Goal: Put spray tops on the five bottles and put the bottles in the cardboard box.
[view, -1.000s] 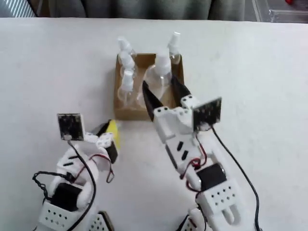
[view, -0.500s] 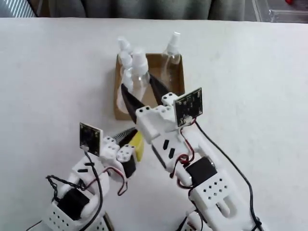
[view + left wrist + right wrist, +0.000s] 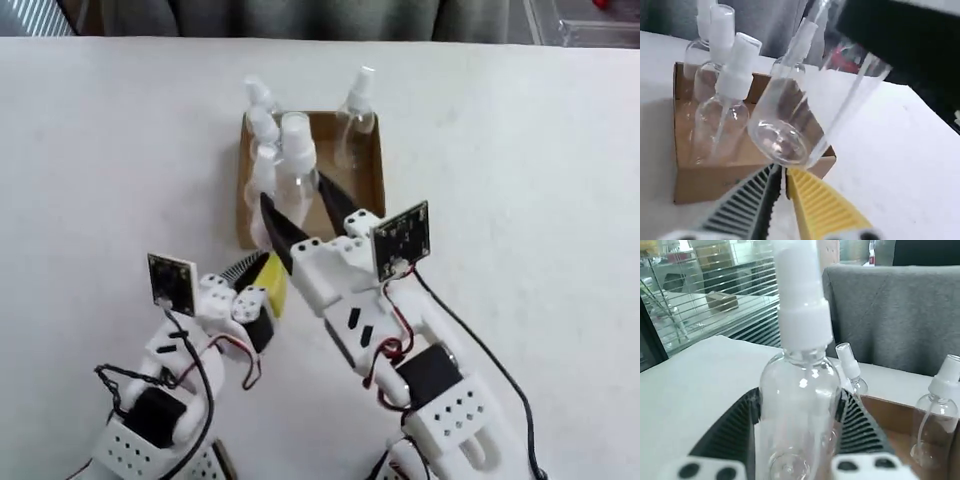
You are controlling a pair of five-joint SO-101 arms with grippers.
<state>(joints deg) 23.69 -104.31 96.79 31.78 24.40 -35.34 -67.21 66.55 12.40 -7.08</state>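
My right tool (image 3: 293,188) is closed on a clear plastic bottle with a white spray top (image 3: 800,405). Its black jaws press the round body from both sides, below the shoulder. The bottle hangs tilted over the near part of the brown cardboard box (image 3: 376,180), which lies at twelve o'clock from the tool.

I judge this bottle to be empty and so very light. It is smooth and rather slippery, with thin walls that would give under a hard squeeze. The spray top probably makes it a little top-heavy. The middle of the body is the place to hold it, with a firm but not crushing grip. I would not take it by the white head, which could turn or pull loose.

Inside the box, three clear spray-topped bottles (image 3: 264,128) stand in a row along the wall at eleven o'clock. A fourth bottle (image 3: 357,112) stands in the far corner at one o'clock. The free floor between them is where I think this one should go.

My left tool (image 3: 781,175) sits at seven o'clock from the right one, just before the box's near wall. Its grey and yellow fingers are closed together on nothing. All of this rests on the white table (image 3: 520,150).
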